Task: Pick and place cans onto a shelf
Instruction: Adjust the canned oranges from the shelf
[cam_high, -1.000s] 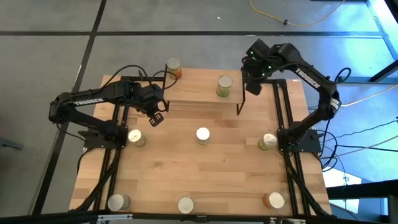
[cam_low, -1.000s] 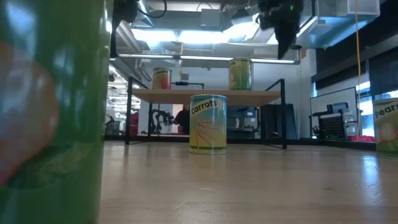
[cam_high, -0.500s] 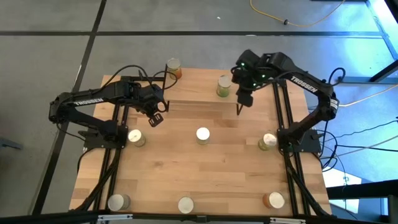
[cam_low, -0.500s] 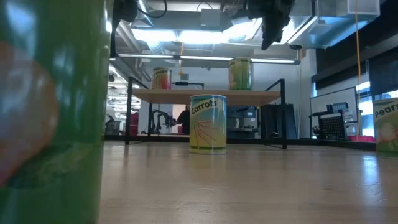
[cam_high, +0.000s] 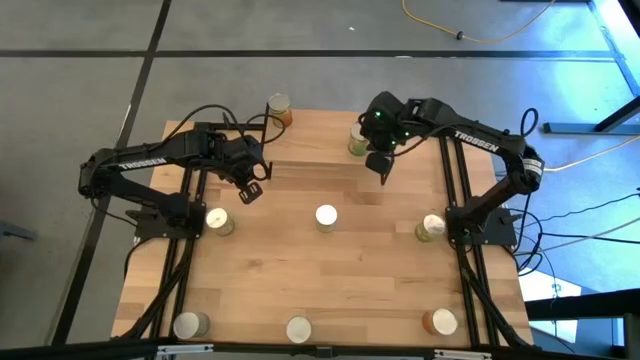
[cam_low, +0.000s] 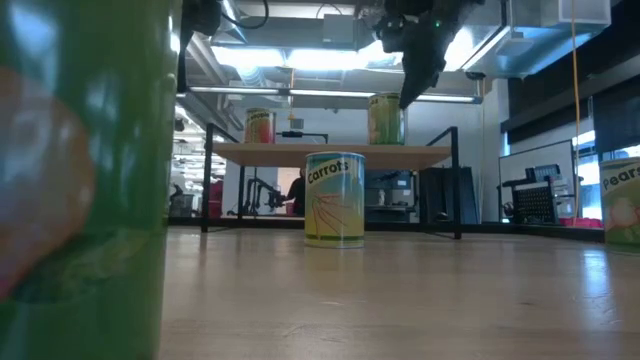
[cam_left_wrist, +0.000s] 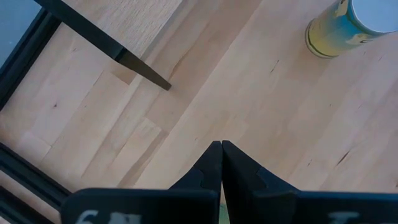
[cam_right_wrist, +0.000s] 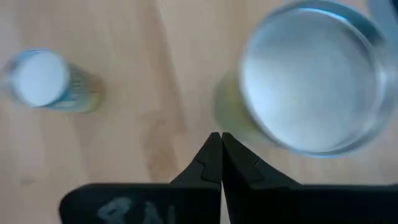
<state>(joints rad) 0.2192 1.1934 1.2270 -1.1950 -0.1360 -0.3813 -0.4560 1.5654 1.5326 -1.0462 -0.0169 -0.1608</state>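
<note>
The shelf (cam_high: 310, 150) stands at the table's far middle, its light board on black legs (cam_low: 330, 152). Two cans stand on it: an orange-red one (cam_high: 278, 108) at its far left and a green one (cam_high: 358, 138) toward its right. My right gripper (cam_high: 383, 172) hangs shut over the shelf, just near-right of the green can (cam_right_wrist: 311, 78), its tips (cam_low: 407, 98) about level with the can's top. My left gripper (cam_high: 250, 190) hangs shut above the table by the shelf's near left leg (cam_left_wrist: 106, 46). Several more cans stand on the table.
On the table (cam_high: 330, 270) cans stand at the left (cam_high: 216, 220), the middle (cam_high: 326, 216) and the right (cam_high: 431, 227). Three more line the near edge (cam_high: 190, 325), (cam_high: 299, 329), (cam_high: 440, 321). The middle one reads Carrots (cam_low: 334, 198).
My right gripper has swung from the shelf's far right corner toward the table's left and near side and come down, ending beside the green can on the shelf. It has stayed shut. No can has moved.
</note>
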